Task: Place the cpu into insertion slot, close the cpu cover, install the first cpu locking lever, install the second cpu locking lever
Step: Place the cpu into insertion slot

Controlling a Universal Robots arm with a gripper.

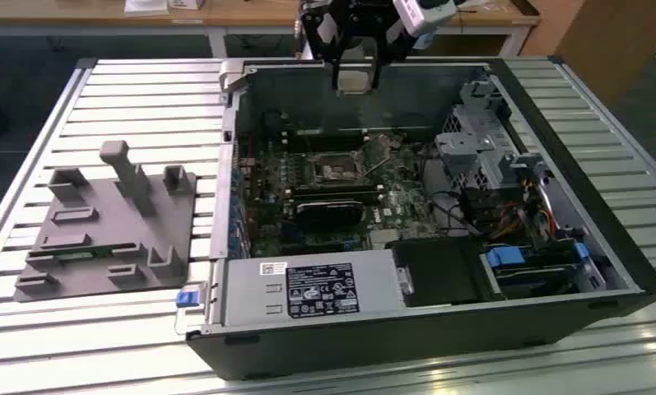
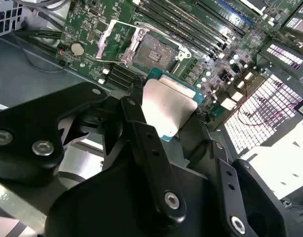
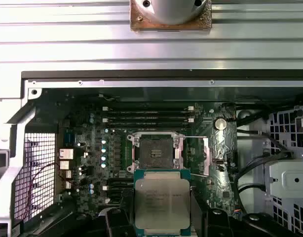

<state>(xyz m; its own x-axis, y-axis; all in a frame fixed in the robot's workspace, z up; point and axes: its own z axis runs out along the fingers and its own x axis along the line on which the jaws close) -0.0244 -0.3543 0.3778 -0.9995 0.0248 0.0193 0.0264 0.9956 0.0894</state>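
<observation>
My gripper (image 1: 354, 81) hangs above the motherboard in the open computer case (image 1: 229, 82), shut on the cpu (image 1: 353, 80). In both wrist views the cpu (image 3: 162, 200) (image 2: 167, 106) is a flat silvery square on a green edge, pinched by the black fingers (image 2: 136, 118) at its two sides. The insertion slot (image 3: 155, 152) (image 2: 154, 49) (image 1: 333, 171) lies bare on the green motherboard, dark centre showing, well below the cpu. The cpu cover (image 2: 109, 42) (image 3: 206, 155) stands swung open beside the slot.
A grey fixture block (image 1: 108, 222) sits on the slatted table at the exterior view's left. Inside the case are a black block (image 1: 330, 210) near the slot, a power supply (image 1: 305, 290), a metal drive cage (image 1: 476, 148) with cables, and memory slots (image 3: 146, 116).
</observation>
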